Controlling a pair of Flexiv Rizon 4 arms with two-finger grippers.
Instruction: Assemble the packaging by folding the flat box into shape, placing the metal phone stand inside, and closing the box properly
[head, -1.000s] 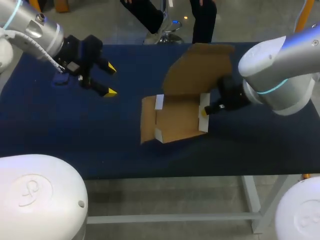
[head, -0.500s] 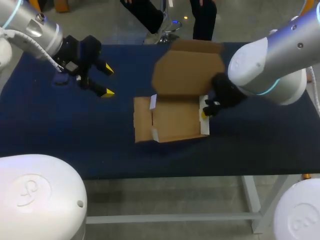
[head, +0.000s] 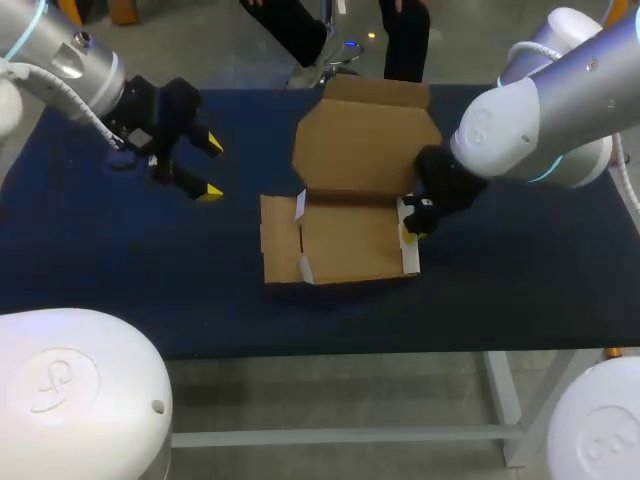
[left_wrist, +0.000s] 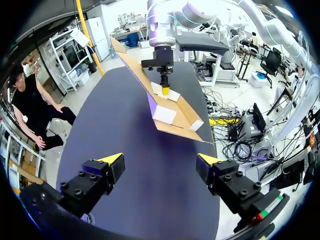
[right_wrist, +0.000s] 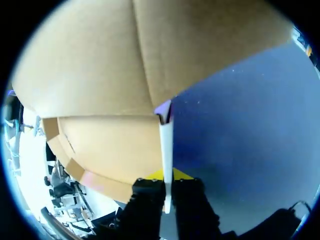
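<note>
Brown cardboard makes up the half-folded box (head: 345, 240), which is held over the middle of the dark blue worktop (head: 120, 260). Its tray is held up above the cloth with a low wall standing along its left end. Its wide lid panel (head: 365, 145) is raised at the far edge. White inner flaps show at both ends of the tray.

My right arm comes in from the right, and the right tool (head: 412, 222) is at the tray's right end. In the right wrist view, a thin white side flap (right_wrist: 165, 145) runs edge-on between the 2 fingers of the right tool (right_wrist: 166, 176). The fingers press close on it from both sides, so the tool has the flap pinched.

The left tool (head: 211, 168) hangs over the left part of the worktop, well apart from the box. Its 2 yellow-tipped fingers are spread wide with nothing between them. In the left wrist view, the left tool (left_wrist: 161, 160) looks out at the box (left_wrist: 170, 112) ahead of it. The right tool (left_wrist: 164, 91) stands at the box's far end.
</note>
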